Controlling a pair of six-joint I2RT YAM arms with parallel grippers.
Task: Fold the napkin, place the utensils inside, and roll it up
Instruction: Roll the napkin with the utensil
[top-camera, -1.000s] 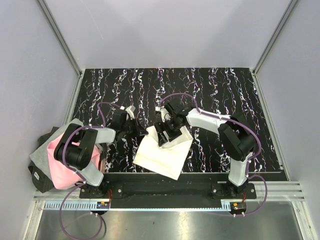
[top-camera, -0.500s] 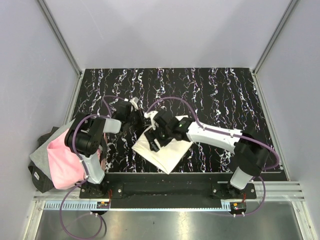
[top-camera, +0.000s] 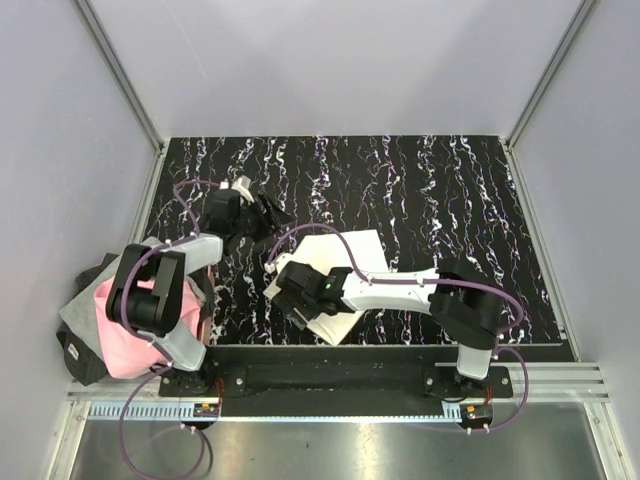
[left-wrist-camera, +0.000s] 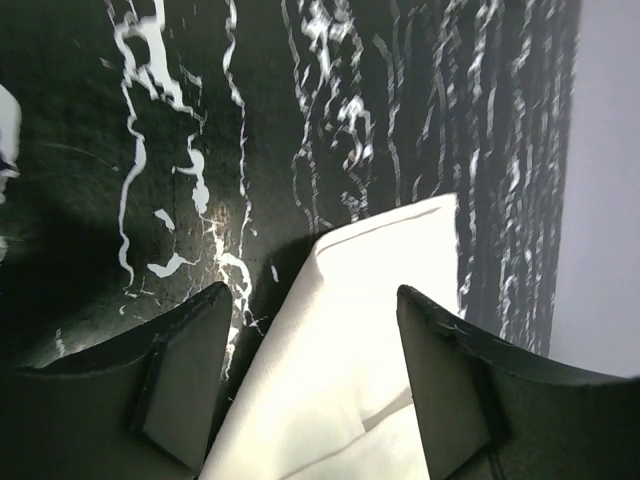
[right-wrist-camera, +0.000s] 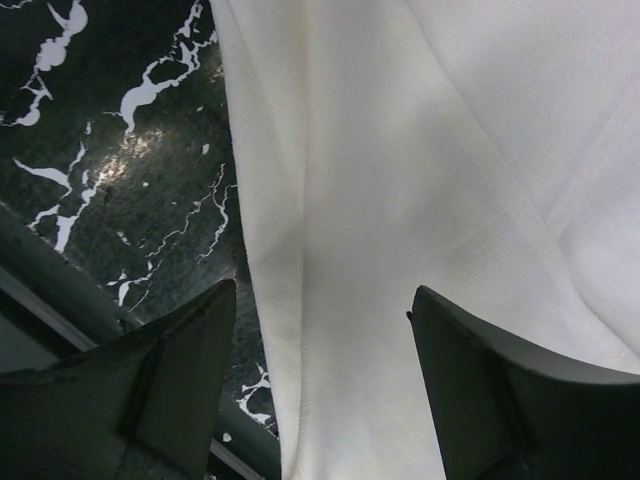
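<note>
The cream napkin (top-camera: 352, 256) lies folded on the black marble table (top-camera: 440, 190), with layered edges showing. My left gripper (top-camera: 270, 214) hovers just behind its far left corner, open. In the left wrist view the napkin (left-wrist-camera: 350, 340) runs on the table below the parted fingers (left-wrist-camera: 190, 370) of the left gripper (left-wrist-camera: 312, 295). My right gripper (top-camera: 297, 300) is open over the napkin's near left edge. In the right wrist view the napkin (right-wrist-camera: 400, 180) fills the space under the right gripper (right-wrist-camera: 322, 290), and its folded edge runs down the middle. The utensils are out of view.
A pink and grey cloth (top-camera: 112, 322) is bunched at the table's left edge beside the left arm's base. The table's near edge (right-wrist-camera: 60, 310) is a dark rail close to the right gripper. Grey walls enclose the table on three sides.
The left gripper has opened and drawn back to the far left of the napkin. The right arm has swung left and nearer, over the napkin's near left edge. The napkin now lies flatter.
</note>
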